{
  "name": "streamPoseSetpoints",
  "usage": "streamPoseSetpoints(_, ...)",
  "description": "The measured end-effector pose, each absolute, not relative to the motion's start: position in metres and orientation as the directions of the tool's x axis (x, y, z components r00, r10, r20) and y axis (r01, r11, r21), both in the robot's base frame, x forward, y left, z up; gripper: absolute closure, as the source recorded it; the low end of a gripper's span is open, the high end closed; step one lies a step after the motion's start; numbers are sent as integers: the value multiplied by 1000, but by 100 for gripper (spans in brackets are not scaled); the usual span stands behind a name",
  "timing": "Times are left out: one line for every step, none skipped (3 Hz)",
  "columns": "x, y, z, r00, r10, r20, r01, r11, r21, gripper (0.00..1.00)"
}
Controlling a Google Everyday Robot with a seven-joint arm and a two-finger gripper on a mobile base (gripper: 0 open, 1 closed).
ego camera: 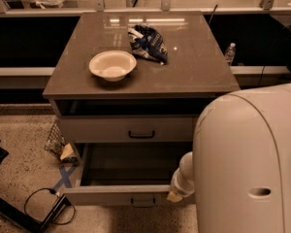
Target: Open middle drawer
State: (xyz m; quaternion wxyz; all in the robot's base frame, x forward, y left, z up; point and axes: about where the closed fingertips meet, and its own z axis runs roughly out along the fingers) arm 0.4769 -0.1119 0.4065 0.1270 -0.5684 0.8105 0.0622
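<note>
The grey cabinet [140, 81] stands in the middle of the camera view. The middle drawer [111, 194] is pulled well out toward me, its dark inside [131, 164] showing and its small black handle [143, 201] at the centre of the front. The top drawer [128, 128], with its own black handle, sits above it with a dark gap over its front. My gripper [178, 187] is at the right end of the middle drawer's front, visible just left of my large cream arm housing [250, 164]. The lowest drawer is hidden.
A white bowl [112, 65] and a dark snack bag [148, 43] lie on the cabinet top. A black cable [41, 205] and blue tape [64, 177] are on the speckled floor at left, with debris [58, 144] beside the cabinet. A bottle [230, 53] stands behind at right.
</note>
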Motion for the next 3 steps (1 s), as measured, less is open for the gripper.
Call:
streamPoseSetpoints(451,-117,411,-364,-901,-238,-927,375,-3,100)
streamPoseSetpoints(451,-117,411,-364,-901,-238,-927,375,-3,100)
streamPoseSetpoints(425,-119,411,-380,-893,-241,-922,385,26,100)
